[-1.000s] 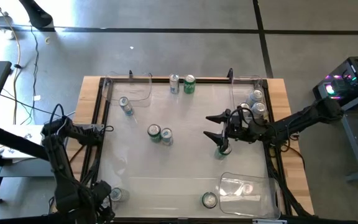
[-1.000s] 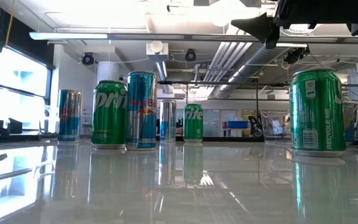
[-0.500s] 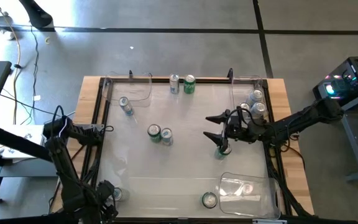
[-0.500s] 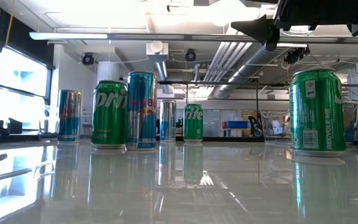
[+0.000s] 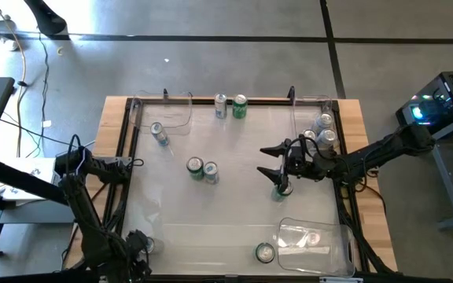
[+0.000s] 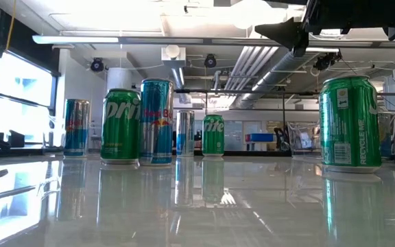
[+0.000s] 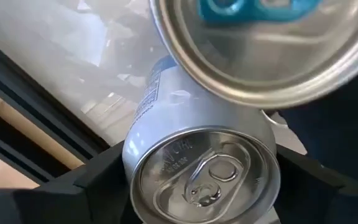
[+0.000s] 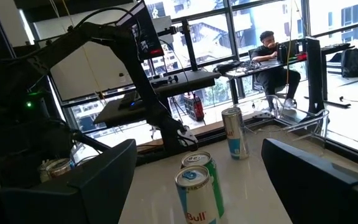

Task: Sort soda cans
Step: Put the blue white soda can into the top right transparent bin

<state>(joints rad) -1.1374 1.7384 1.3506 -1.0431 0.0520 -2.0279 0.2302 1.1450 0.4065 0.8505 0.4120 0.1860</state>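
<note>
At the lower left of the high view, the left gripper (image 5: 138,245) sits low over a silver-white can (image 7: 201,163) at the near-left corner of the desk (image 5: 234,224). In the left wrist view that can fills the space between the two dark fingers, its pull-tab top facing the camera, so the jaws stand around it; whether they already press its sides cannot be told. Placing the fingers on either side looks meant to take it by the body for sorting.

The right gripper (image 5: 272,161) hangs at centre right of the high view, jaws spread wide and holding nothing, just beside a green can (image 5: 282,189) below it. That wide stance probably readies it to straddle a can.

The other soda cans are scattered: a green-and-blue pair (image 5: 202,169) at mid-desk, two (image 5: 230,105) at the upper edge, one (image 5: 159,133) by the upper-left clear bin (image 5: 181,101), a cluster (image 5: 323,130) in the upper-right bin, and one (image 5: 265,252) beside the lower-right bin (image 5: 338,236).
</note>
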